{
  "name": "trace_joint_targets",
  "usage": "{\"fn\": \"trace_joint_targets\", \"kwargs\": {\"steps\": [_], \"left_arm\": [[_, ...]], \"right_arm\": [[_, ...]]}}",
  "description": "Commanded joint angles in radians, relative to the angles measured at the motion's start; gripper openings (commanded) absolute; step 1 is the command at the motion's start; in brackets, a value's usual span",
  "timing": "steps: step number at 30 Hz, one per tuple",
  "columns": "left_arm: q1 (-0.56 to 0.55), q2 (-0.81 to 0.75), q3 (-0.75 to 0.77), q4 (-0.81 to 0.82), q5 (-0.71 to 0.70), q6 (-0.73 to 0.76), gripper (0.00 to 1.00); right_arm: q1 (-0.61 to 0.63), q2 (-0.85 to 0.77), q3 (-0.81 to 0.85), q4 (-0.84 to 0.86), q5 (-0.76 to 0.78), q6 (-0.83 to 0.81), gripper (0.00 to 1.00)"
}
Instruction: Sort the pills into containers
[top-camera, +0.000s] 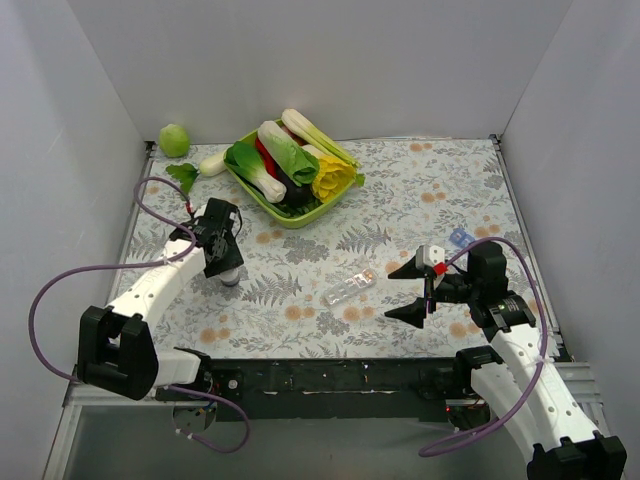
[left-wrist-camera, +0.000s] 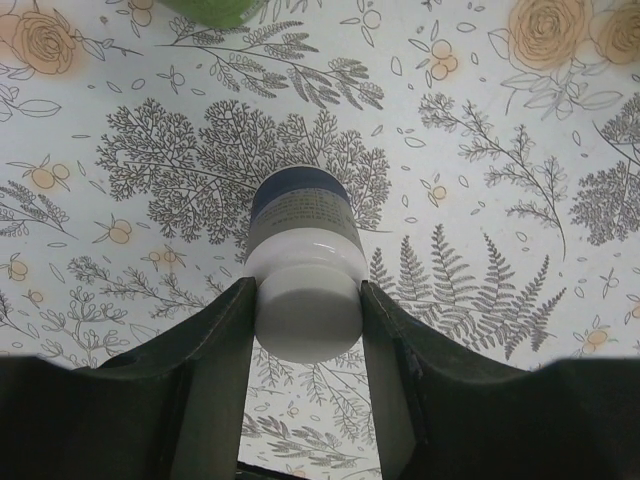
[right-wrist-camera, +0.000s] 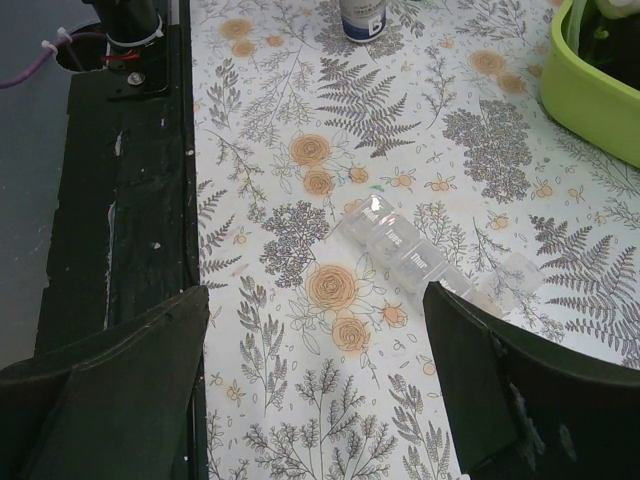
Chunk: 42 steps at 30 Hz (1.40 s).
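Clear plastic, moulded into a row of small square compartments, the containers (top-camera: 350, 287) lie mid-table on the floral-printed table (top-camera: 420, 200), just left of the right claw (top-camera: 388, 297), its dark fingers spread wide. At the left, the left claw (top-camera: 226, 265) clamps a smooth, round white bottle (left-wrist-camera: 305, 290).

Pill organiser (top-camera: 350, 287): a narrow, clear plastic strip of small square compartments, lying flat on the counter (top-camera: 400, 200) and running diagonally near its front middle.
Organiser lids: carrying small printed labels; the flap at one end is seeming to stand open.
Pill bottle (left-wrist-camera: 305, 290): white with a dark blue label band, standing upright, well apart to the organiser's left.
Bottle hold: the left gripper (left-wrist-camera: 305, 330) is pressing both its sides.
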Motion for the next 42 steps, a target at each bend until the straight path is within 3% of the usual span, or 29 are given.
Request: {"fn": "trace_joint_targets", "kwargs": {"steps": [1,11,15,16,18,19,23,32,35,42], "left_arm": [[0.034,-0.014,-0.014,0.055,-0.01,0.038,0.0],[0.095,0.029,-0.025,0.105,0.047,0.081,0.02],[0.111,0.046,-0.024,0.121,0.076,0.081,0.22],[0.112,0.046,-0.024,0.121,0.088,0.081,0.34],[0.115,0.042,-0.016,0.119,0.102,0.077,0.43],[0.115,0.038,-0.011,0.118,0.117,0.075,0.54],[0.115,0.002,0.013,0.099,0.157,0.07,0.68],[0.115,-0.083,0.068,0.043,0.231,0.092,0.84],[0.115,-0.119,0.078,0.029,0.275,0.112,0.97],[0.115,-0.239,0.067,0.041,0.43,0.146,0.98]], "right_arm": [[-0.008,-0.014,-0.015,0.029,0.001,0.01,0.95],[-0.013,-0.009,-0.018,0.037,-0.001,0.013,0.95],[-0.016,-0.008,-0.018,0.035,-0.001,0.013,0.95],[-0.019,-0.006,-0.018,0.037,-0.001,0.013,0.95],[-0.017,-0.003,-0.018,0.035,-0.001,0.012,0.95],[-0.017,0.0,-0.017,0.032,-0.001,0.007,0.95],[-0.019,0.015,-0.003,0.011,0.004,-0.018,0.95],[-0.017,0.084,0.075,-0.095,0.018,-0.126,0.95],[-0.017,0.122,0.11,-0.153,0.021,-0.18,0.95],[-0.017,0.184,0.221,-0.282,0.079,-0.327,0.95]]}}
